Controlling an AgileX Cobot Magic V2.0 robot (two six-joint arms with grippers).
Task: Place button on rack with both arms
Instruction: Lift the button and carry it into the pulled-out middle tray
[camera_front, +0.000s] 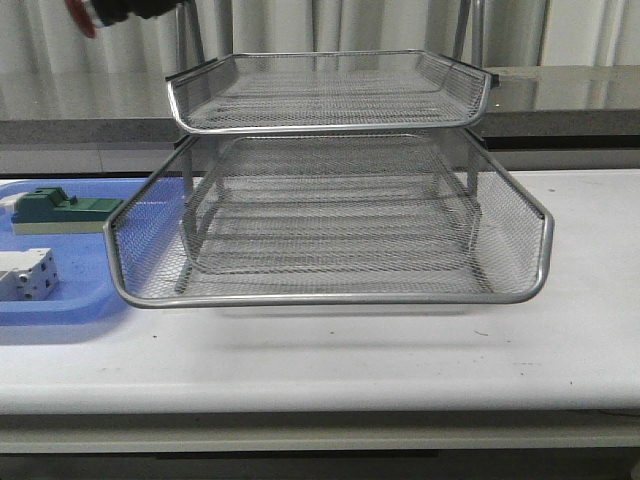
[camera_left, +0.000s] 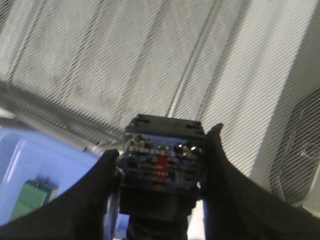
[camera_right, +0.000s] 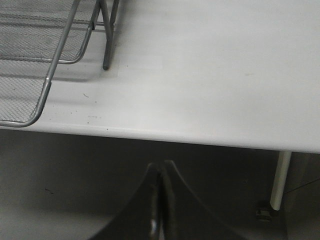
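On the white table (camera_front: 560, 340) stands the rack (camera_front: 330, 215), its lower tray pulled forward. At nine o'clock of it lies a blue tray (camera_front: 60, 305) holding a green block (camera_front: 60, 208) and a white-grey block (camera_front: 28, 275). Up at eleven o'clock, the left gripper (camera_left: 161, 170) clamps the button (camera_left: 162, 155) between its fingers, above the mesh. Off the table's edge, the right gripper (camera_right: 160, 200) is pressed closed, holding nothing.

The button (camera_front: 82, 17) is cropped by the front view's top edge.
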